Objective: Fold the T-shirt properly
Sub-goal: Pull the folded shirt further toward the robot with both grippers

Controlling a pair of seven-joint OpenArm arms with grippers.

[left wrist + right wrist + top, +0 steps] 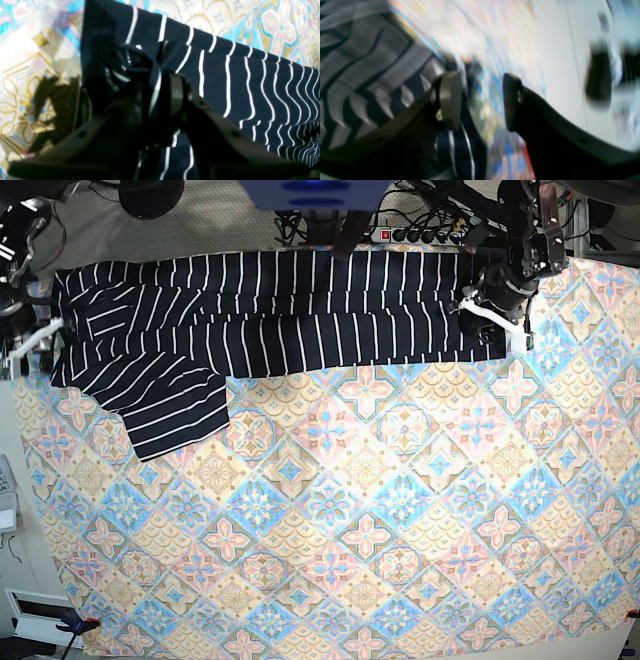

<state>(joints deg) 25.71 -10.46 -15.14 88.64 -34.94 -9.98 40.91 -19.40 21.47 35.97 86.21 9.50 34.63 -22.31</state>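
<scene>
We see the T-shirt (280, 315) lying folded into a long band along the far edge of the tabletop (400, 510), running nearly from the far left corner to the far right corner as the base view shows it. One striped sleeve (170, 405) fans out toward the near side at the band's left end. The floral tablecloth (380, 480) covers the rest of the surface.

Our left end effector (160, 82) sits at the band's end by the far right corner of the base view. In the left wrist view a bunched fold of striped cloth lies between its fingers (176, 92), but the jaws look dark and blurred there, so we cannot tell whether they pinch the cloth or stand loose around it.

Our right end effector (480, 100) is at the opposite end of the band, at the tabletop's left edge in the base view. In the right wrist view its two pads (450, 100) stand clearly apart with tablecloth and some striped cloth showing between them; it has hold of nothing. The striped fabric lies just beside and partly under its one finger. That view is heavily smeared.
</scene>
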